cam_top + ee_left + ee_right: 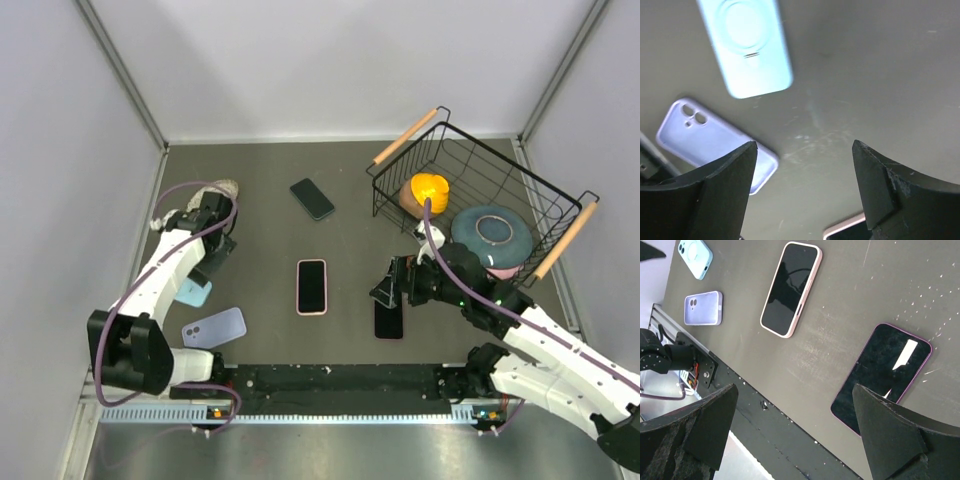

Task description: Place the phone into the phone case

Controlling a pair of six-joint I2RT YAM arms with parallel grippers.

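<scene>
Three phones lie face up on the dark table: a pink-edged one [311,286] in the middle, a purple-edged one [389,319] to its right, and a dark one [313,198] farther back. A light blue case [192,293] and a lavender case [214,327] lie at the left. My left gripper [213,262] is open and empty above the light blue case [747,45], with the lavender case [715,142] beside it. My right gripper [384,290] is open and empty over the purple-edged phone [881,376]; the pink-edged phone [791,288] lies beyond it.
A black wire basket [512,162] with wooden handles stands at the back right, holding an orange object [429,188] and a blue bowl [492,230]. A black rail [340,380] runs along the near table edge. Grey walls enclose the table.
</scene>
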